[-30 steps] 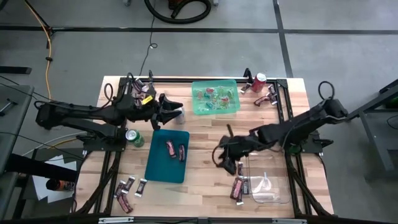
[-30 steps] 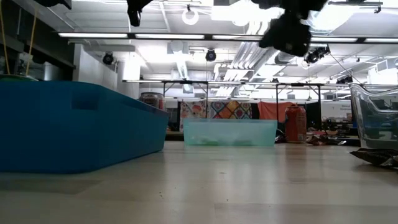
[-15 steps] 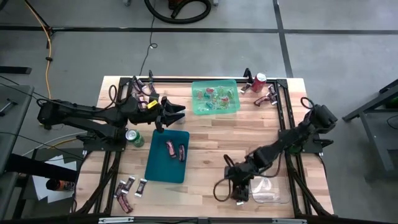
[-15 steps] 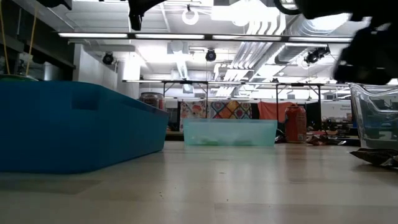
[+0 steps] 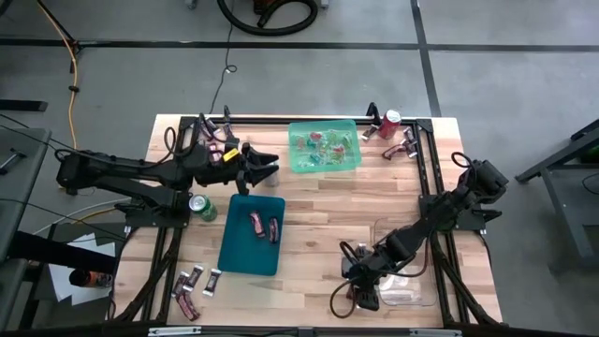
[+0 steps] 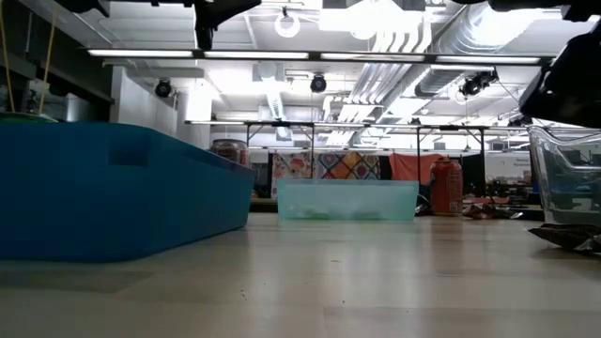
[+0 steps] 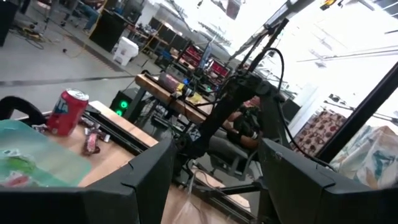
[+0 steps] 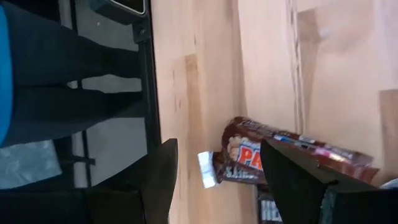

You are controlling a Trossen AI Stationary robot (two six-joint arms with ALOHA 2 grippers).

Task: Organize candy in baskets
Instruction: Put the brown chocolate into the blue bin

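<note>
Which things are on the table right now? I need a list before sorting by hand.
Light green translucent plastic basket: one, far middle, holds small green and red wrapped pieces.
Dark teal plastic basket: one, centre-left, holds two pinkish-red wrapped bars.
Clear plastic basket: one, near right.
Brown wrapped mini bars: several, near left corner.
Brown candy bars: several, beside the clear basket.
Red soda can: one, far right.
Green soda can: one, left.
Left gripper: open, above the teal basket's far edge.
Right gripper: open, over the bars.
</note>
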